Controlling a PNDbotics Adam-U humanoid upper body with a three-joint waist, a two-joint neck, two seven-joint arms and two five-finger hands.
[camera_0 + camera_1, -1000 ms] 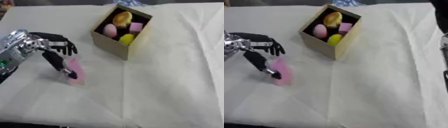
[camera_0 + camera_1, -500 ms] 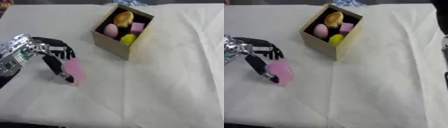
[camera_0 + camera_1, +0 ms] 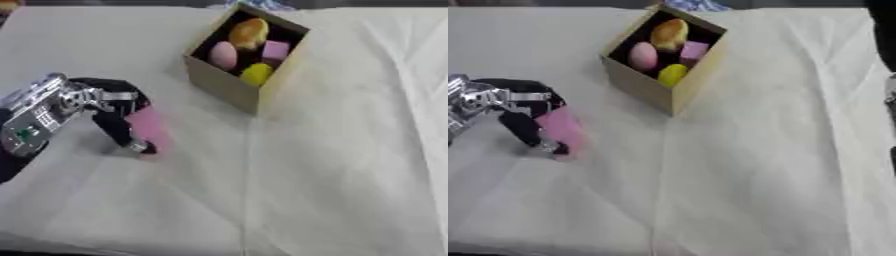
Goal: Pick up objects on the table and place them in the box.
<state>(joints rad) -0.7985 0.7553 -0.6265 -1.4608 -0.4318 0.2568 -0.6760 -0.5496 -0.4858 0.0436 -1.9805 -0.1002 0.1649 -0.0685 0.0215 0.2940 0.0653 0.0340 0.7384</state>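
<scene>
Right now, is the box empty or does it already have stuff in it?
Not empty. The open-topped box holds an orange-yellow object, a pink oval, a pink cube and a yellow one.

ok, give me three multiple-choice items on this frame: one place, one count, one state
1. Where is the box relative to the left hand?
A. Farther back and to its right
B. Nearer and to its left
C. Directly under it

2. How many items show inside the box?
A. One
B. Four
C. Seven

3. What is the state of the pink block?
A. Lying untouched on the cloth
B. Already in the box
C. Held in the left hand's fingers

Key: 1 A, the box sits up and right of the hand. 2 B, orange, two pink and yellow pieces show. 3 C, the fingers curl round it above the cloth.
</scene>
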